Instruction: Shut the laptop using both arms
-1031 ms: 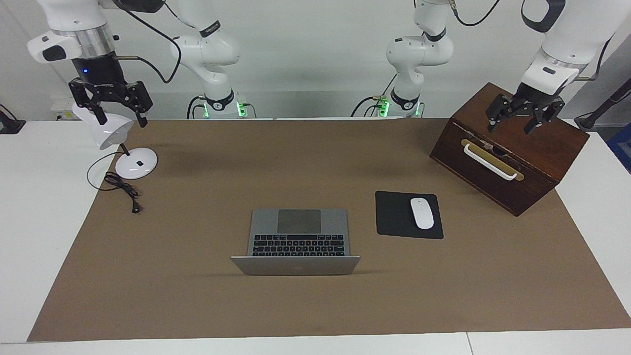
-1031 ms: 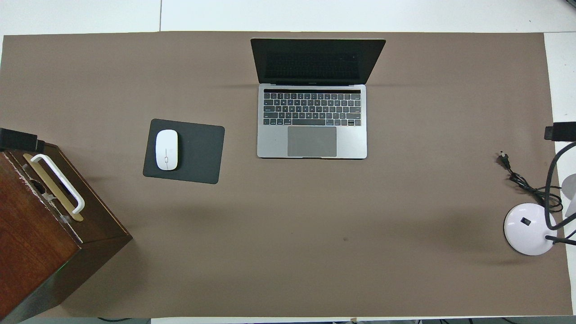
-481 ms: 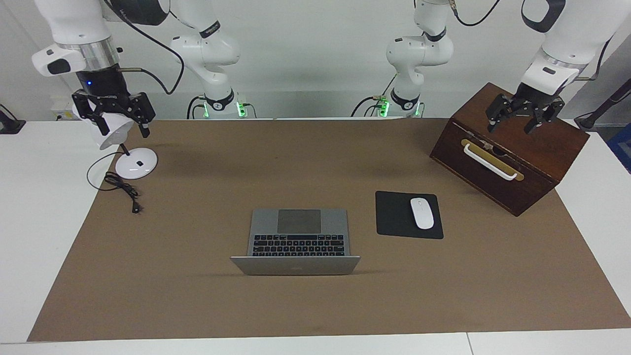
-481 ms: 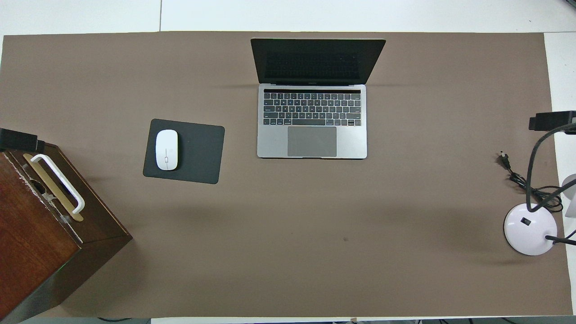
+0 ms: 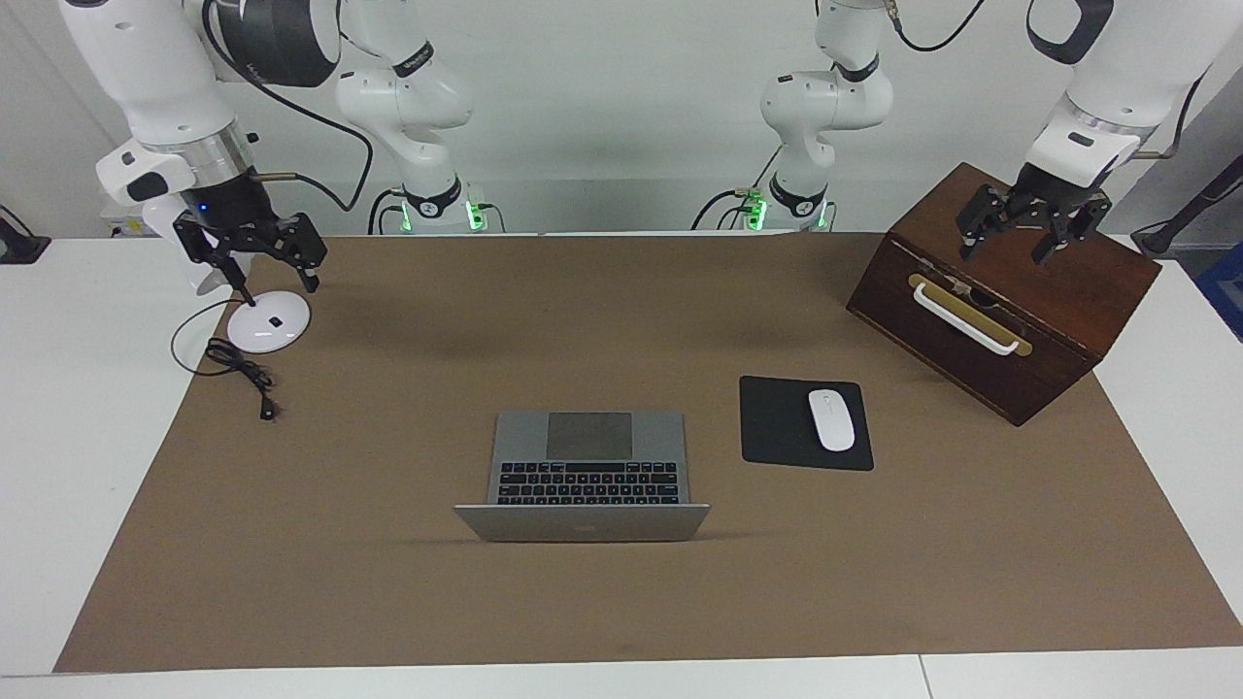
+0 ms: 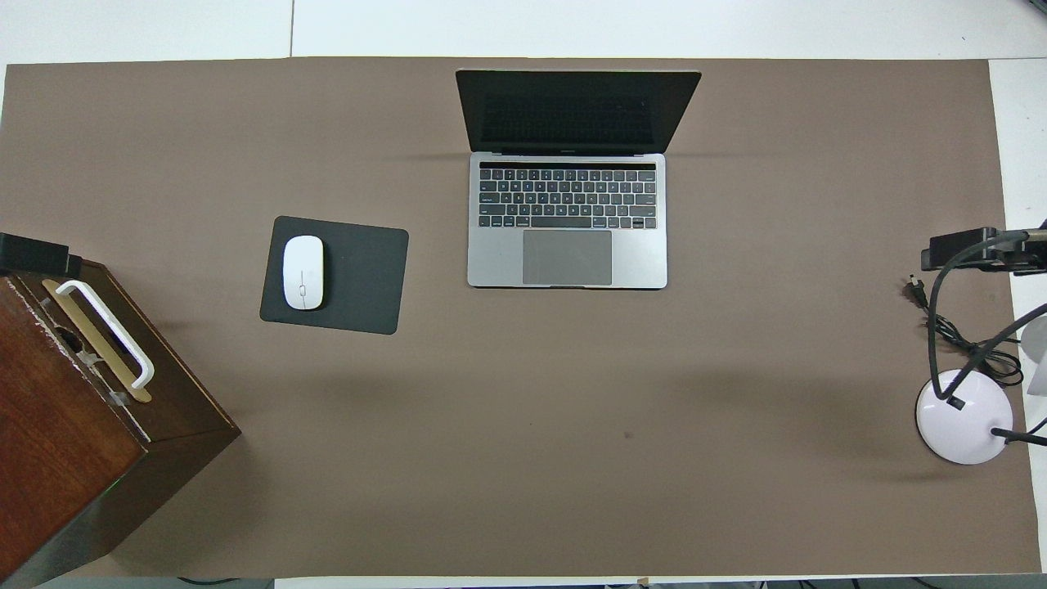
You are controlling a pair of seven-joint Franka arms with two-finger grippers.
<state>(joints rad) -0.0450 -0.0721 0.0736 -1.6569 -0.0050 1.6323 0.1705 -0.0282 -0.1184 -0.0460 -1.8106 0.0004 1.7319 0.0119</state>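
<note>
The silver-grey laptop (image 5: 587,466) stands open in the middle of the brown mat, its lid upright and turned away from the robots; the overhead view shows its dark screen and black keyboard (image 6: 567,200). My right gripper (image 5: 272,277) hangs open and empty over the white desk lamp's cord at the right arm's end of the table. My left gripper (image 5: 1005,254) hangs open and empty over the wooden box at the left arm's end. Both grippers are well apart from the laptop.
A white desk lamp (image 5: 262,325) with a black cord (image 5: 238,374) stands near the right gripper. A dark wooden box (image 5: 1005,311) with a white handle sits under the left gripper. A black mouse pad (image 5: 777,427) with a white mouse (image 5: 831,419) lies beside the laptop.
My right gripper has come down and moved toward the middle of the table, now over the lamp's cord. The left gripper and the laptop have not moved.
</note>
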